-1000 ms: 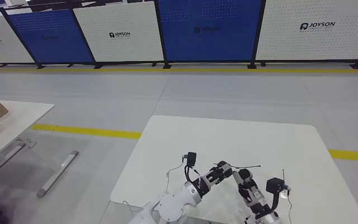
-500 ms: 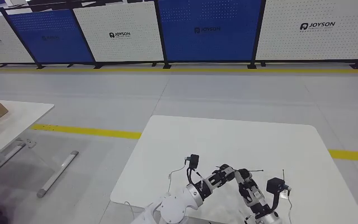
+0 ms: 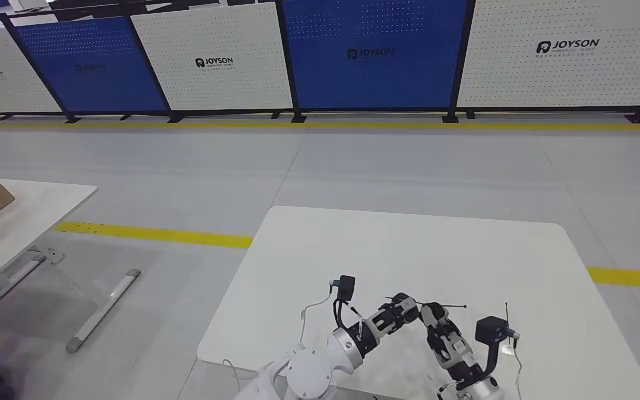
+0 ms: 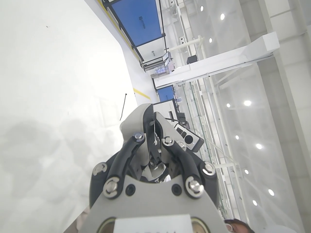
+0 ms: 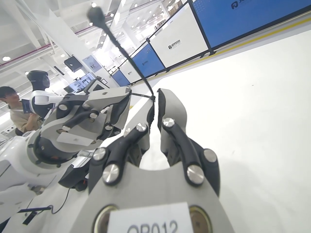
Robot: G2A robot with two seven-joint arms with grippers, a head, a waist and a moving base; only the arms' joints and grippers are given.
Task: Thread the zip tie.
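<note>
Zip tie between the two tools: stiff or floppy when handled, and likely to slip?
The zip tie is probably springy, not limp: its strap rises from the right tool in a smooth curve without drooping. Being a thin strip, it looks very light. It may slip, since the left tool pinches only a narrow end.

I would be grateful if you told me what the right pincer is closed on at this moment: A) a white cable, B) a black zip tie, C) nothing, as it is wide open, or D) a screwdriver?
B: the right pincer is shut on the strap of the black zip tie, whose thick end sticks out well beyond the fingertips.
</note>
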